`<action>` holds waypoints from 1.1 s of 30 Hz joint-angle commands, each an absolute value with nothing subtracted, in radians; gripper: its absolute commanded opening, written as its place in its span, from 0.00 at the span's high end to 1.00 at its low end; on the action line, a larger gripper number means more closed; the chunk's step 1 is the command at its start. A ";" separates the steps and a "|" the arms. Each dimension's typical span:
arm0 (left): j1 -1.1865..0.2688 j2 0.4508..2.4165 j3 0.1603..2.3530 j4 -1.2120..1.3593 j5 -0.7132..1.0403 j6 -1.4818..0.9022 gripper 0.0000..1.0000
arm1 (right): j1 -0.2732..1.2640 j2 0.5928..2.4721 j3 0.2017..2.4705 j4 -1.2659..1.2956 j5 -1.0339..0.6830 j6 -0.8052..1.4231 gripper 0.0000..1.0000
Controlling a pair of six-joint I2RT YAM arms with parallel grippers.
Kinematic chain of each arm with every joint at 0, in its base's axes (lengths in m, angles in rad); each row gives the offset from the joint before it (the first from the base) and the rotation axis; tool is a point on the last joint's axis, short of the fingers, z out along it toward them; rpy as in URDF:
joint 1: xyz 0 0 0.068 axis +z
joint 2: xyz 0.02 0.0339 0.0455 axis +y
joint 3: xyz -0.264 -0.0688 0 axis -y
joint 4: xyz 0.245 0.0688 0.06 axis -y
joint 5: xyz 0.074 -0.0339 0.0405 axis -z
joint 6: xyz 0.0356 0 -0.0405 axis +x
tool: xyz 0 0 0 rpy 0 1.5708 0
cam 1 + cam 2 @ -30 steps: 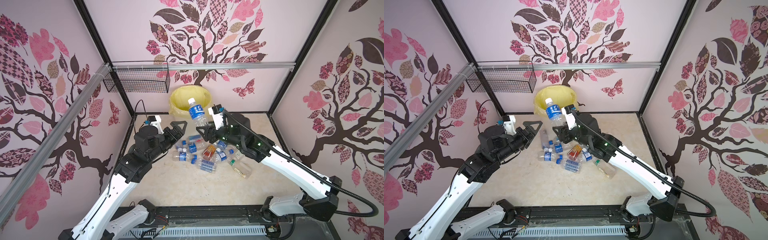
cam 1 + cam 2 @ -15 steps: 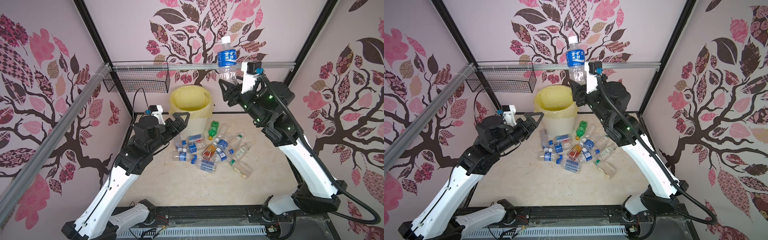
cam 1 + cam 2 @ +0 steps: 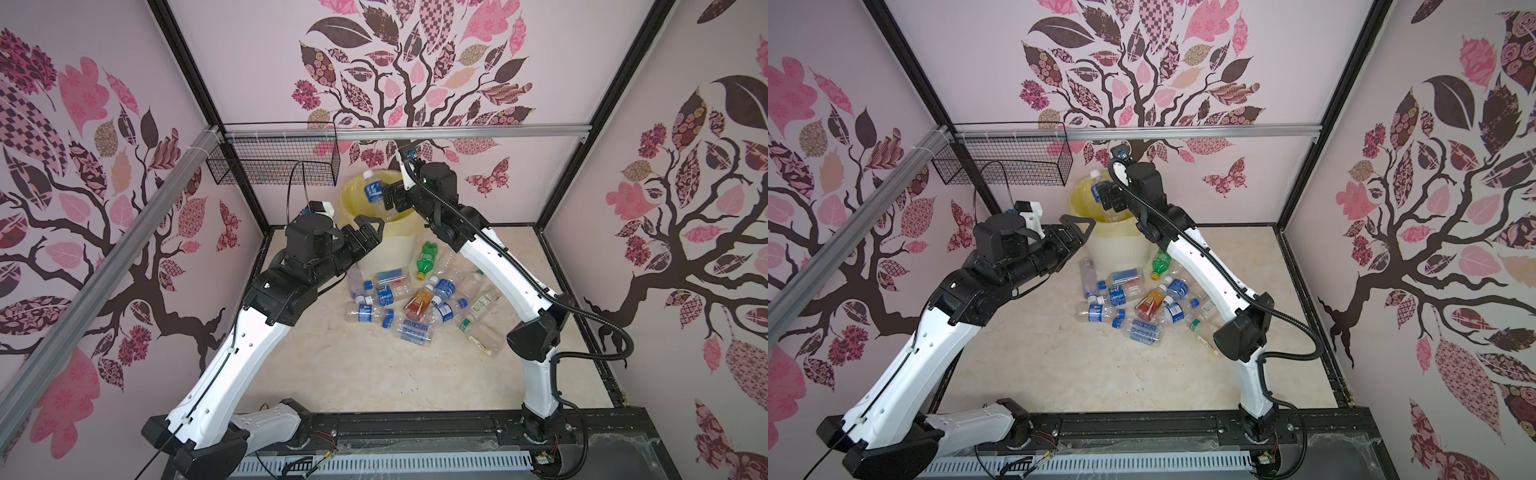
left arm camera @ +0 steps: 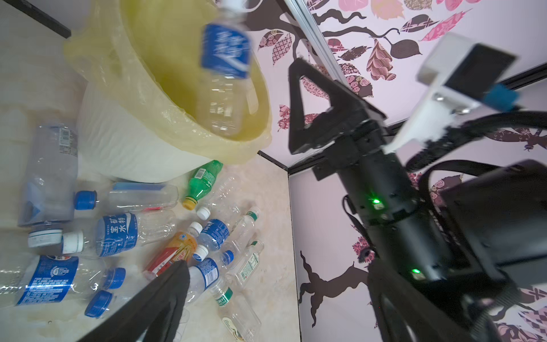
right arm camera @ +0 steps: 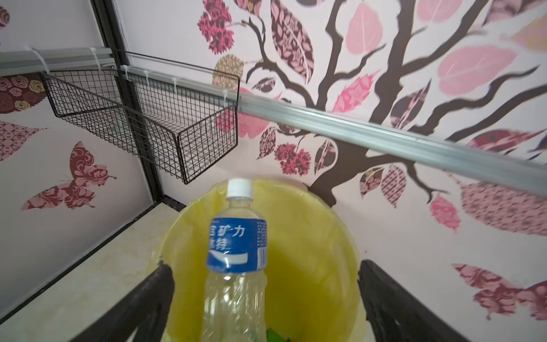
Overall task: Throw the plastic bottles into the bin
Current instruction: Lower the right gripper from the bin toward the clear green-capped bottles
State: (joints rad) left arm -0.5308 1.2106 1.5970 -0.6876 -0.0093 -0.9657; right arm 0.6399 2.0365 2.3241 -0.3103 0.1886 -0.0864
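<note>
A clear blue-labelled bottle (image 5: pixel 236 251) hangs white cap up over the mouth of the bin (image 5: pixel 340 225), free between the wide-apart fingers of my open right gripper (image 5: pixel 268 284). Both top views show this bottle (image 3: pixel 373 192) (image 3: pixel 1097 183) beside the right gripper (image 3: pixel 390 199) (image 3: pixel 1106 195) above the cream bin (image 3: pixel 386 253) (image 3: pixel 1121 249). Something green lies deep in the bin. Several plastic bottles (image 3: pixel 411 295) (image 3: pixel 1133 299) lie heaped on the floor before the bin, among them a green one (image 3: pixel 426 259) and an amber-red one (image 3: pixel 417 300). My left gripper (image 3: pixel 370 226) (image 4: pixel 275 302) hovers open and empty beside the bin.
A black wire basket (image 3: pixel 274 162) (image 5: pixel 148 124) hangs from the aluminium rail (image 3: pixel 457 132) left of the bin. Patterned walls close in the back and both sides. Bare floor (image 3: pixel 365 374) stretches between the heap and the front rail.
The right arm lifted the blue-labelled bottle from the heap, swung it high, then came down over the bin, where its jaws opened and let the bottle go. The left arm barely moved.
</note>
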 commanded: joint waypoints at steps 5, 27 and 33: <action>-0.419 1.176 1.587 -0.732 0.041 -0.967 0.03 | 0.557 1.979 2.406 -0.239 0.117 0.069 0.01; -0.412 1.202 1.322 -0.616 0.173 -0.905 0.03 | 0.548 1.489 1.627 -0.364 0.239 0.143 0.00; -0.415 1.146 1.193 -0.486 0.267 -0.940 0.03 | 0.548 1.323 1.296 -0.381 0.261 0.278 0.01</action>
State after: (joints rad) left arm -0.4168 1.1896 1.2438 -0.5678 0.2058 -0.9386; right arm 0.5446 1.3891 1.3933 -0.3557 0.2344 0.1886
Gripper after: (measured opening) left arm 0.972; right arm 0.995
